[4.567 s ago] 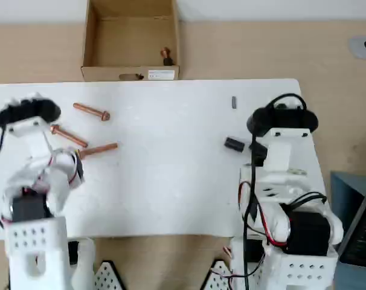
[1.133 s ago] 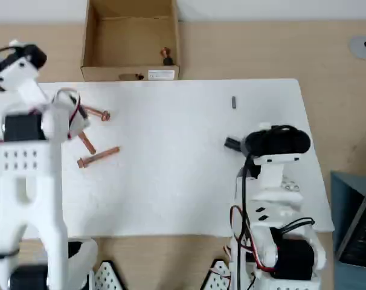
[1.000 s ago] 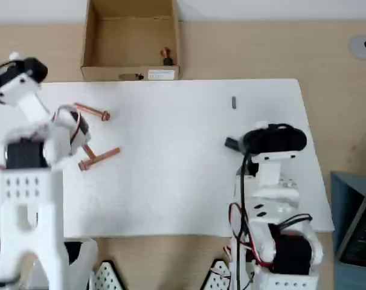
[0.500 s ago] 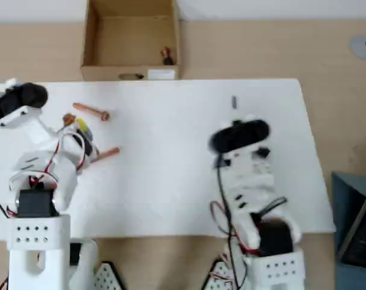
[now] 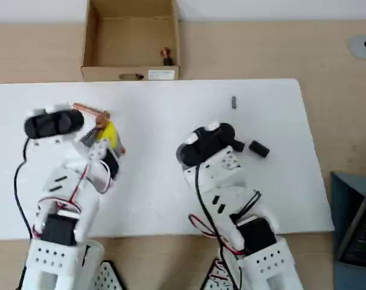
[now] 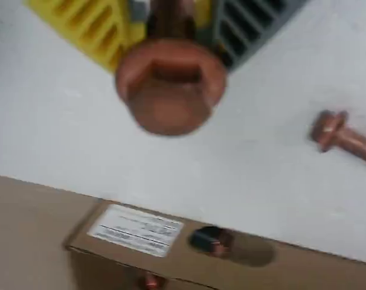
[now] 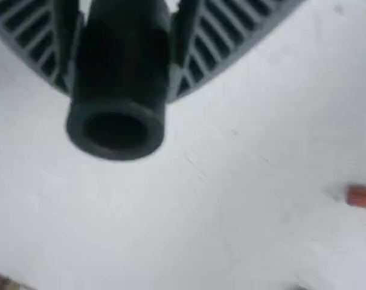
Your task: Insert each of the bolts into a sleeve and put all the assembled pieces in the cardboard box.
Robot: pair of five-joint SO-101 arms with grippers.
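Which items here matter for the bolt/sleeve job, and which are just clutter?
Job: held bolt, loose bolt, held sleeve, loose sleeve, box, assembled piece in the box.
Clutter: small grey bit, grey disc.

- The bolt (image 6: 171,84) clamped in the left pincer (image 6: 171,21) is copper-coloured metal, smooth, with a dull sheen on its flanged head.
- That pincer's ribbed fingers (image 6: 86,24) are matt plastic, one yellow, one grey.
- The sleeve (image 7: 118,90) gripped by the right pincer (image 7: 125,30) looks like black plastic, matt and smooth.
- The cardboard box (image 5: 110,74) is plain brown board, matt, with a white paper label (image 6: 136,229) on its front wall.
- The white sheet (image 5: 171,109) over the bench (image 5: 243,48) is matt, with faint scuffs; the bench itself looks like pale, smooth wood.
- The arm shells (image 5: 62,181) are matt white plastic.
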